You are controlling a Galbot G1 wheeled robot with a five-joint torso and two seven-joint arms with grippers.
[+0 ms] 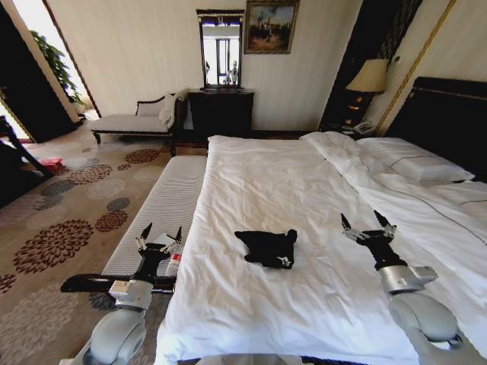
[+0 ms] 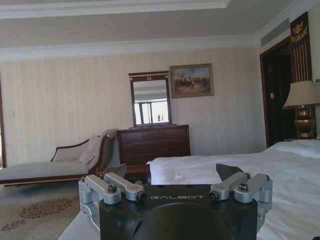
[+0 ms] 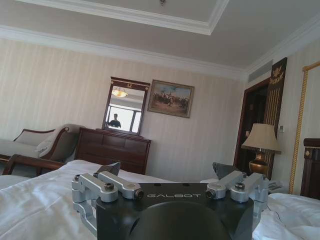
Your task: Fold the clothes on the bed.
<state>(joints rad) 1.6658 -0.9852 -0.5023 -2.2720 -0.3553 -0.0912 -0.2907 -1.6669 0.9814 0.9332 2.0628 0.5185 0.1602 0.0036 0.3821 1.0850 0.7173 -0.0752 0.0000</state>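
2 grippers hover low at the near end of the bed (image 1: 304, 182), both with jaws spread open and holding nothing: the left gripper (image 1: 159, 236) over the bench (image 1: 163, 205) beside the bed, the right gripper (image 1: 367, 225) above the white duvet. Between them, nearer the foot, the black T-shirt (image 1: 268, 247) lies bunched on the duvet, touching neither gripper. Farther off, pillows (image 1: 415, 163) rest by the headboard.

Daylight from doorway (image 1: 34, 19) top left, blown out. White bed (image 1: 304, 190) bright; right-side corners dim. Head view bows at edges. Wrist views soft, hazy.
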